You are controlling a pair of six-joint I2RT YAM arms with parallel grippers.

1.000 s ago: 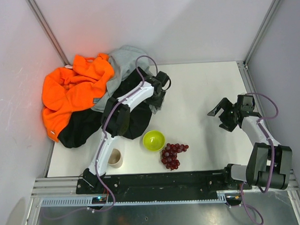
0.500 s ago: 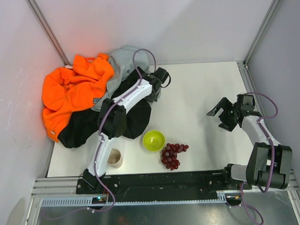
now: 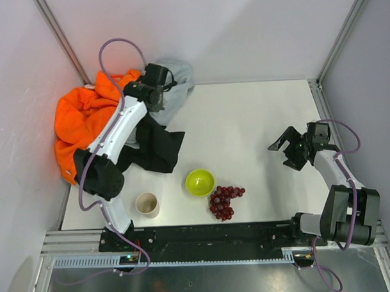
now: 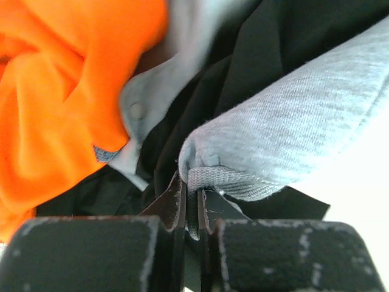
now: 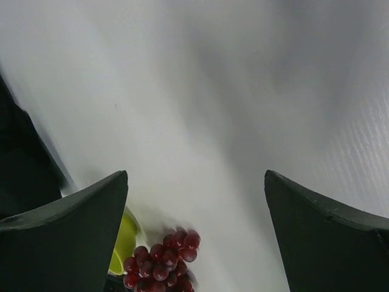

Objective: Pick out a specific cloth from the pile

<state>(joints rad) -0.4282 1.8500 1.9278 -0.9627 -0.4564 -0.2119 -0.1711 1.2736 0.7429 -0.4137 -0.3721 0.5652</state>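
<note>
Nearest your arm bases, on the near-left side of the green bowl (image 3: 191, 182), the tan paper cup (image 3: 147, 204) stood upright on the table (image 3: 258, 118). You could see only its own pale inside. Just beside the bowl, on its near-right side, the bunch of dark red grapes (image 3: 224, 201) lay on the table itself, outside the bowl. The bowl's inside showed nothing but bare green.

Well to the right of the bowl and a little farther back, your right gripper (image 3: 282, 154) hung over the white table. Its fingers were spread wide, released, with nothing between them. Its wrist camera looked out between them toward the bowl and the grapes.

Just beyond the bowl, on its far-left side, the cloth (image 3: 160, 147) was plain black and thin. Its lower corner lay on the table near the bowl, and the rest ran back under your left arm (image 3: 120, 126).

Farther back and left of the bowl sat the pile (image 3: 79, 134). The orange garment (image 3: 110, 91) was on its left, and the grey sweatshirt (image 3: 179, 82) was at its far end.

Your left gripper (image 4: 193, 219) was over that sweatshirt, the farthest thing from the bowl, and it was clenched. Its wrist view showed the sweatshirt's ribbed grey hem pinched between the pads (image 4: 85, 255), with the thin black fabric lying behind it.
</note>
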